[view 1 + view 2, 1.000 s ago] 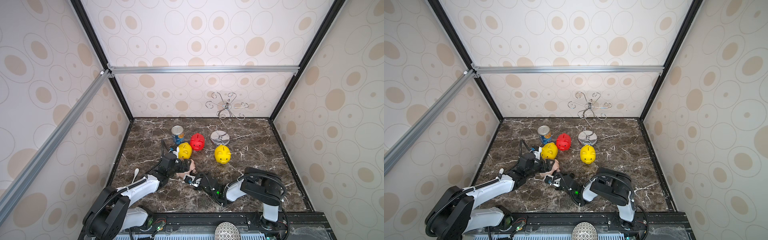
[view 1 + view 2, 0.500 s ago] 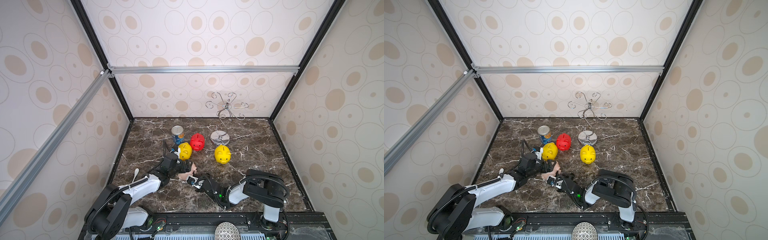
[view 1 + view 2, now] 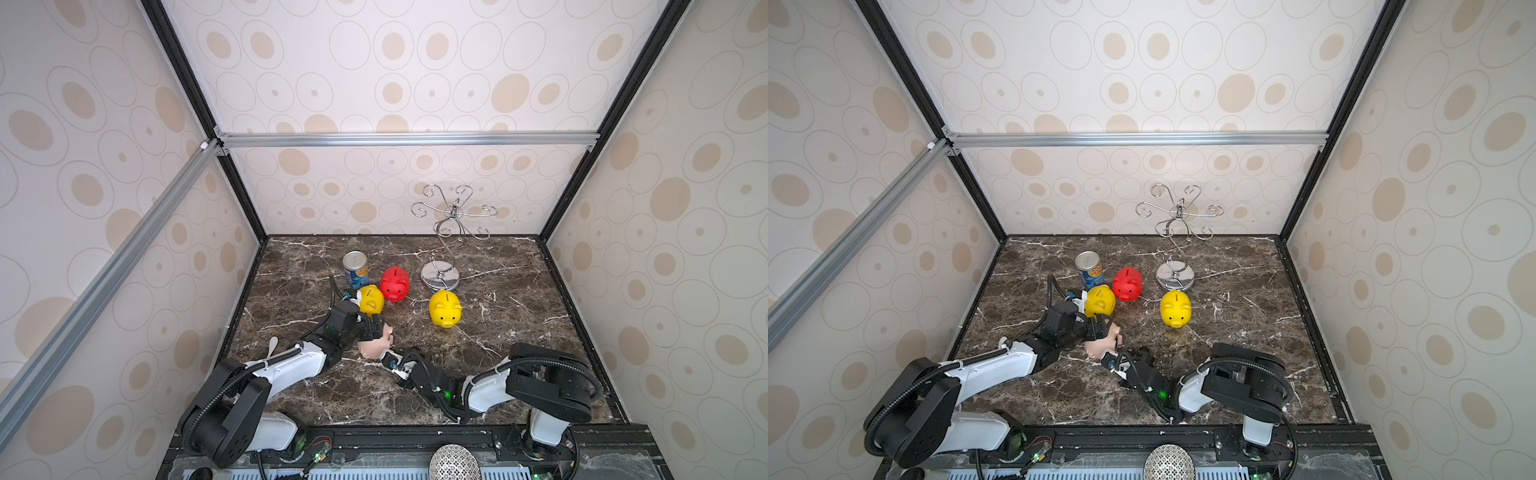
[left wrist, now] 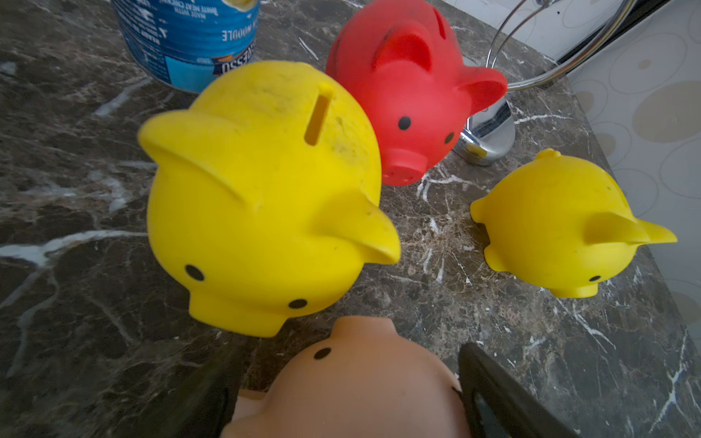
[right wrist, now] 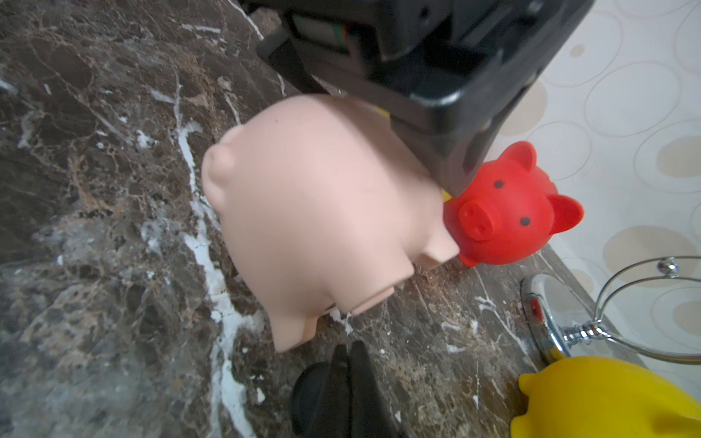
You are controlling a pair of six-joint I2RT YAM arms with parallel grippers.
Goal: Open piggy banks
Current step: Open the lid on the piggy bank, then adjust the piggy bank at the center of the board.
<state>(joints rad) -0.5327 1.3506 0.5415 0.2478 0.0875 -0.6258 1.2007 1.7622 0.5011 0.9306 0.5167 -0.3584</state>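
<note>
Four piggy banks stand on the marble floor. The pink piggy bank (image 3: 376, 347) (image 3: 1100, 345) (image 5: 322, 212) lies tipped over at the front. My left gripper (image 3: 374, 328) (image 4: 347, 356) is open and straddles it from above, one finger (image 4: 493, 383) at its side. Behind it are a yellow piggy bank (image 3: 371, 299) (image 4: 265, 197), a red one (image 3: 395, 283) (image 4: 409, 94) and a second yellow one (image 3: 445, 308) (image 4: 557, 227). My right gripper (image 3: 388, 358) (image 5: 349, 350) lies low just in front of the pink one, shut on a round black plug (image 5: 313, 390).
A blue-labelled tin can (image 3: 355, 269) (image 4: 186, 38) stands behind the near yellow bank. A chrome wire stand (image 3: 440, 276) (image 3: 1175, 276) rises at the back, its base beside the red bank. Patterned walls close the floor on three sides.
My left gripper's jaws have widened around the pink piggy bank, which has shifted slightly right and still lies tipped over. The right gripper has stayed shut and moved a little to the right.
</note>
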